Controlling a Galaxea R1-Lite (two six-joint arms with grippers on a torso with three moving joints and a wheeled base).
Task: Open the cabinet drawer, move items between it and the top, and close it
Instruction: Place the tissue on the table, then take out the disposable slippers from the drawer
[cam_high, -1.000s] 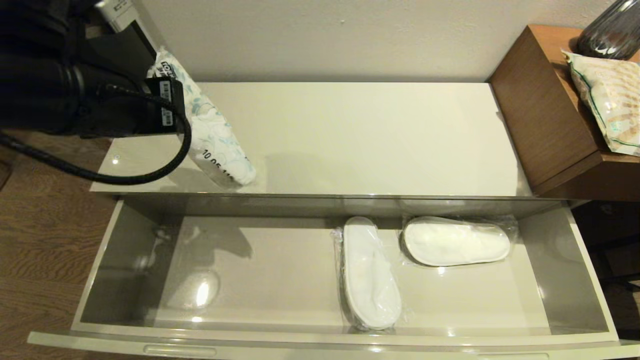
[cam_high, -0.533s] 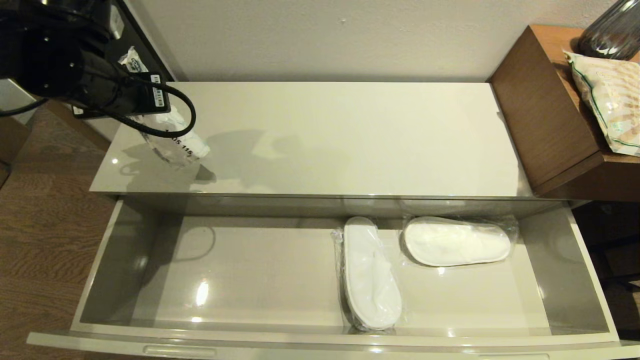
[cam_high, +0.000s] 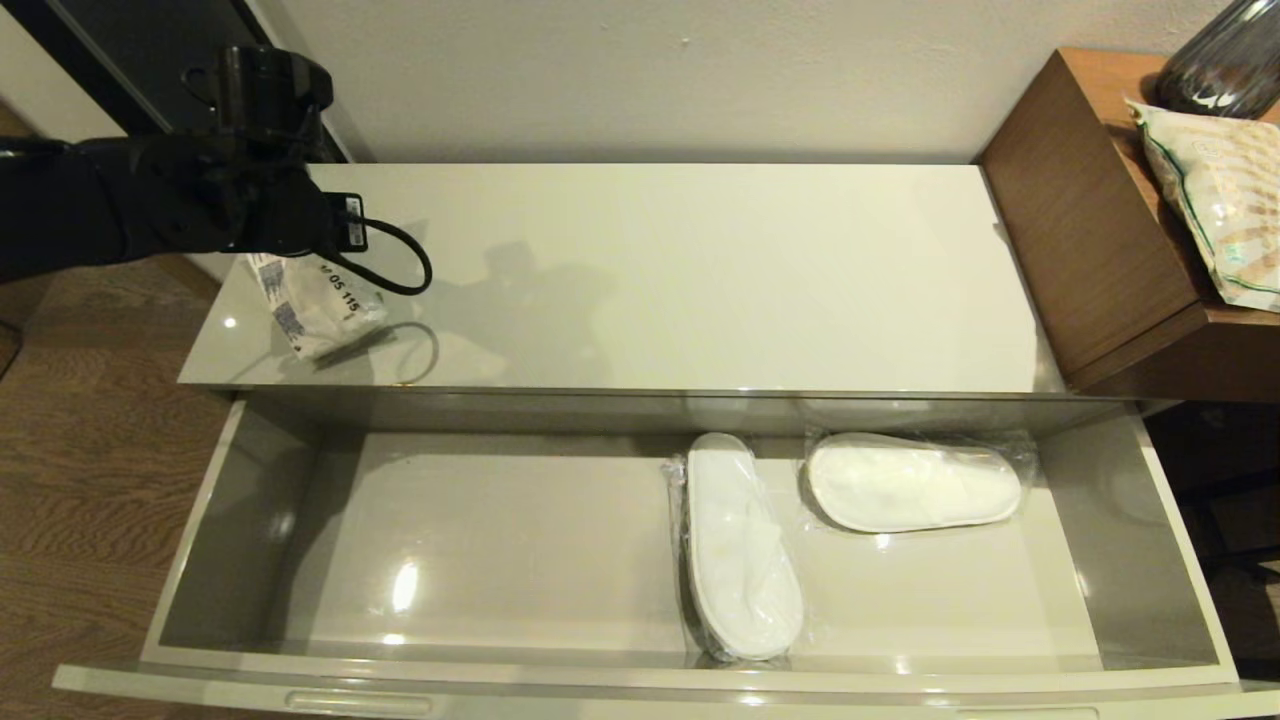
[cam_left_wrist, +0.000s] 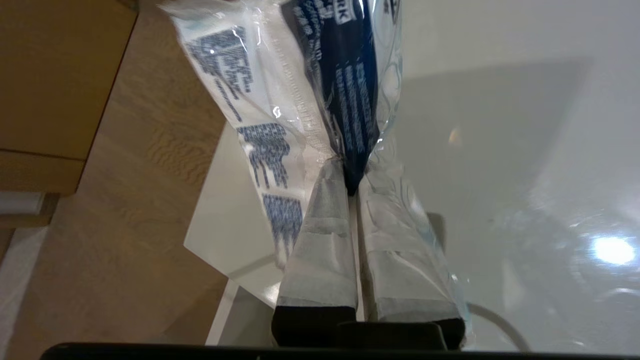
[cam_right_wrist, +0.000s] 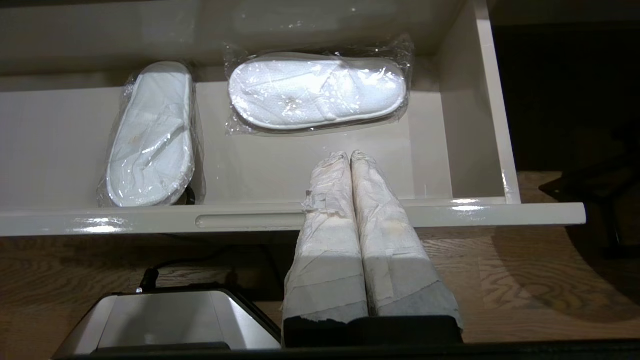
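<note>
The cabinet drawer (cam_high: 200, 520) stands pulled wide open below the cream top (cam_high: 700, 280). Two white slippers in clear wrap lie in it, one lengthwise (cam_high: 742, 545) and one crosswise (cam_high: 912, 482). My left gripper (cam_left_wrist: 350, 175) is shut on the plastic of the white tissue pack with blue print (cam_high: 312, 300), which hangs low over the top's left front corner; I cannot tell whether it touches. My right gripper (cam_right_wrist: 350, 156) is shut and empty, hovering above the drawer's front rim (cam_right_wrist: 450, 212) near the right-hand slipper (cam_right_wrist: 315, 90). A small black thing (cam_right_wrist: 187, 196) peeks from under the other slipper (cam_right_wrist: 150, 135).
A taller brown wooden table (cam_high: 1090, 230) adjoins the top on the right, carrying a green-trimmed patterned bag (cam_high: 1220, 210) and a dark glass vase (cam_high: 1225, 65). Wood floor lies left of the cabinet. The robot's silver base (cam_right_wrist: 165, 320) sits in front of the drawer.
My left arm has swung left and come down with the tissue pack, from above the top's left middle to its left front corner. The slippers and the right gripper have not moved.
</note>
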